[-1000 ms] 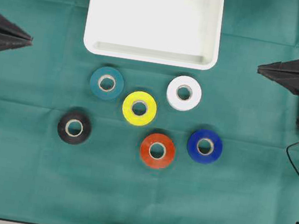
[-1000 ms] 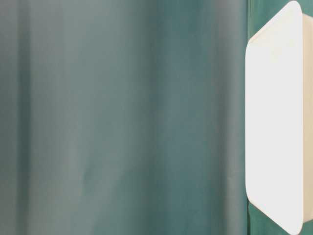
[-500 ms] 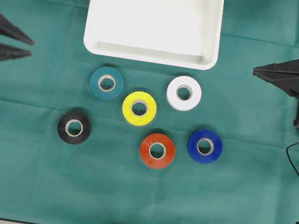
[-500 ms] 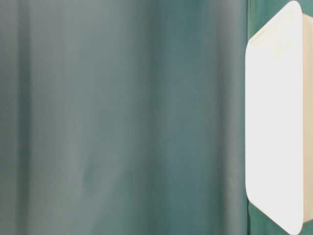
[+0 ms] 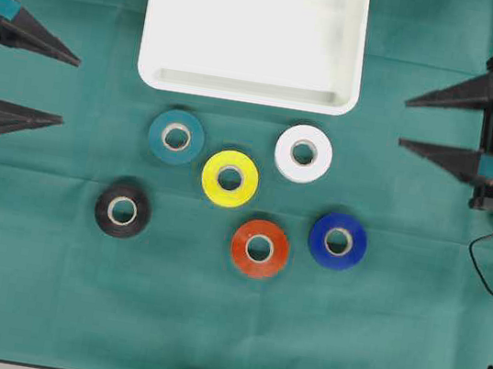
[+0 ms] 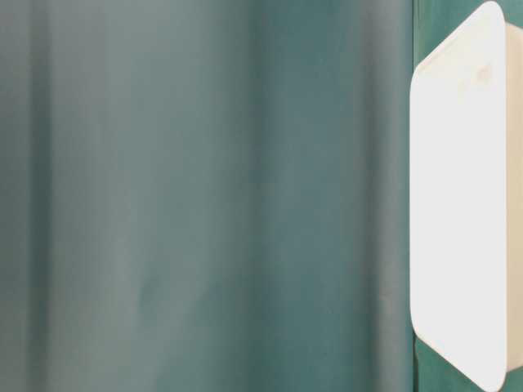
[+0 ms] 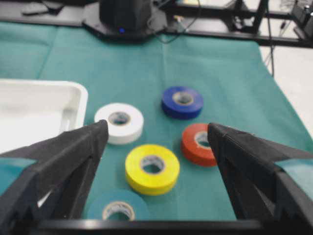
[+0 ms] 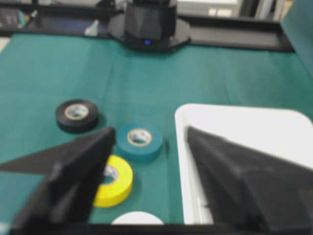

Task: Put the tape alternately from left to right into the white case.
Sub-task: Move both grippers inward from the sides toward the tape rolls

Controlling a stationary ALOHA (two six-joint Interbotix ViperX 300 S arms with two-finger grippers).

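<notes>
Looking down, we've got the white case (image 5: 255, 33) sitting between both grippers, empty. Left gripper (image 5: 68, 90) and right gripper (image 5: 404, 122) both have jaws spread wide, holding nothing. Six tape rolls (image 5: 230, 178) lie between them, untouched.

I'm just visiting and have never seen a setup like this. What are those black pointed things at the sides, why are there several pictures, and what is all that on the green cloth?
The black points are the fingers of two robot arms: the left gripper and the right gripper, both open and holding nothing. One picture looks straight down. Two come from cameras on the arms' wrists, looking out between the fingers. The fourth, from table level, is too blurred to tell much. On the green cloth lie six tape rolls: teal, yellow, white, black, red and blue. Beyond them sits the white case, with no roll in it.
</notes>
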